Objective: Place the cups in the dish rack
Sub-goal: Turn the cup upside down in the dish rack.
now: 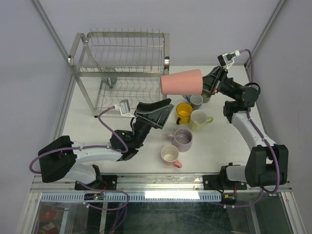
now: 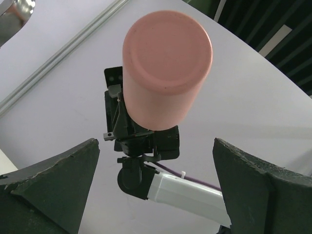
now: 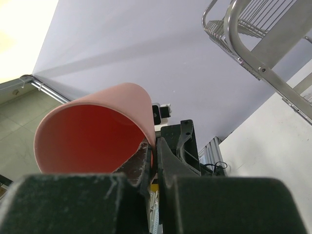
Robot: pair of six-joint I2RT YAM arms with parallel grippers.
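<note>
1. Right gripper (image 1: 210,84) pinches the salmon cup (image 1: 181,81) by its rim wall only. The cup lies sideways in the air near the worktop's (image 1: 214,146) far edge, base toward the dish rack (image 1: 78,48). Thin grip, long overhang: it may pivot or slip.
2. A drop would likely land among the yellow mug (image 1: 184,112) and its neighbours. Chip risk.
3. The base looks close to the rack's right post, so a straight push could clip it.
4. Left gripper (image 1: 165,111) is spread wide, empty, aimed at the cup base. Collision risk if both arms move.

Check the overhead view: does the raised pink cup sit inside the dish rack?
No, the right gripper holds the pink cup midair beside the dish rack.
</note>
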